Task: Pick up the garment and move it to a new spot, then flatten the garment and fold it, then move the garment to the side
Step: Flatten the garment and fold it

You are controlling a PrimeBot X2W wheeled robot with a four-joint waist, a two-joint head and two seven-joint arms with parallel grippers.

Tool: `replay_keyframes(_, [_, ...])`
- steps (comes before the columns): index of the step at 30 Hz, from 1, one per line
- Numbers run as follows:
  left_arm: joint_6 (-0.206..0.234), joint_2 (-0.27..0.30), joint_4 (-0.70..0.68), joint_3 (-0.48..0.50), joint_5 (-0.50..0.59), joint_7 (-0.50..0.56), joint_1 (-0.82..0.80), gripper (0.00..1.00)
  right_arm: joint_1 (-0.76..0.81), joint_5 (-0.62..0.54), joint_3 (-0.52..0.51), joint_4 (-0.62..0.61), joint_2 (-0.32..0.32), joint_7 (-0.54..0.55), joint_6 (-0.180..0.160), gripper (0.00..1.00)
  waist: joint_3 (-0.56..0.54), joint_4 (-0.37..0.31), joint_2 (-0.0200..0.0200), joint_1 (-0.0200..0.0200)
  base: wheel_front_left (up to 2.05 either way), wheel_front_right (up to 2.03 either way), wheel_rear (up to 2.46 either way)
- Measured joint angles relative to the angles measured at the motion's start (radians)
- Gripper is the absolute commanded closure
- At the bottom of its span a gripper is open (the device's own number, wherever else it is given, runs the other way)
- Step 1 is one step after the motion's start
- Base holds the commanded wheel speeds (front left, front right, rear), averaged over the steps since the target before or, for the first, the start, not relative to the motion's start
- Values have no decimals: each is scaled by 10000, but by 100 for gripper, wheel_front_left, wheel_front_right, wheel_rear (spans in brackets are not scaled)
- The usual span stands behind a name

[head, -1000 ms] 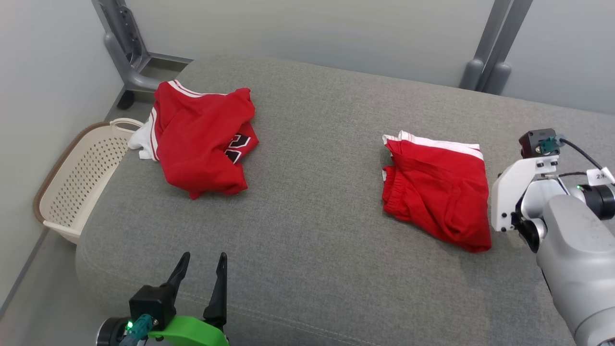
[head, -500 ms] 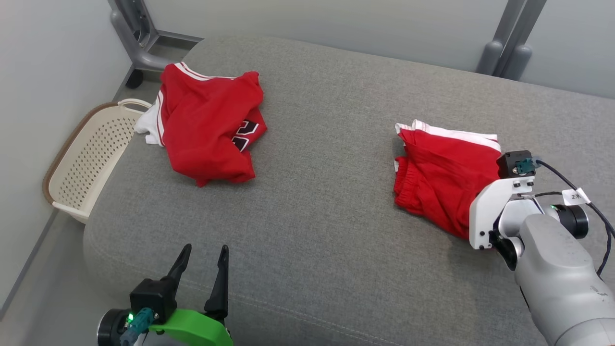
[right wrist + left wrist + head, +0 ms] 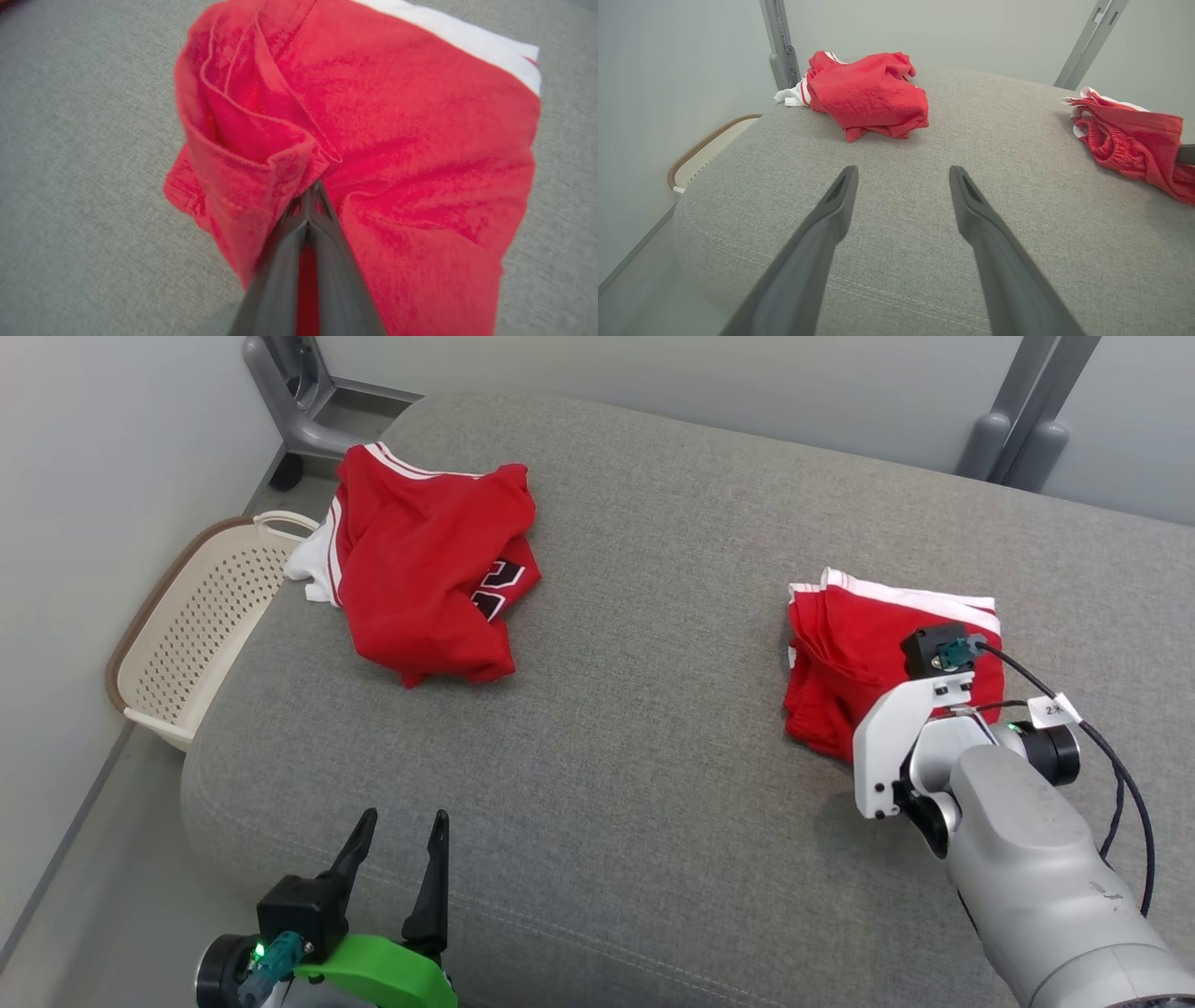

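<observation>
grey woven-fabric cushion [image 3: 653, 616] carries two items. folded red cloth shorts with a white band [image 3: 840, 653] lie on its right side. right claw [image 3: 310, 198] closed, tips together against a fold of the shorts; pinch not discernible. left claw [image 3: 403, 816] open above the near edge. crumpled red jersey [image 3: 420, 579] at far left.
</observation>
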Motion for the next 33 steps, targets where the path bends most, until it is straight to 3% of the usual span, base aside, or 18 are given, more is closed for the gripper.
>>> replay_keyframes(12, [36,6,67,-58,-75,-19,-4,0,90,685,1517,-130,395,96,-2,100,-215,129,0,0,0,0,0])
replay_keyframes(22, [90,48,109,-82,-130,-29,6,0,421,2585,4117,-1785,443,577,0,100,-410,206,0,0,0,0,0])
replay_keyframes(26, [163,105,84,-52,-178,-35,29,0,256,2696,4172,-2144,443,447,0,100,-496,122,0,0,0,0,0])
replay_keyframes(33, [209,182,25,-46,-203,-46,137,0,-87,2387,3304,-2240,71,130,0,100,-655,-70,0,0,0,0,0])
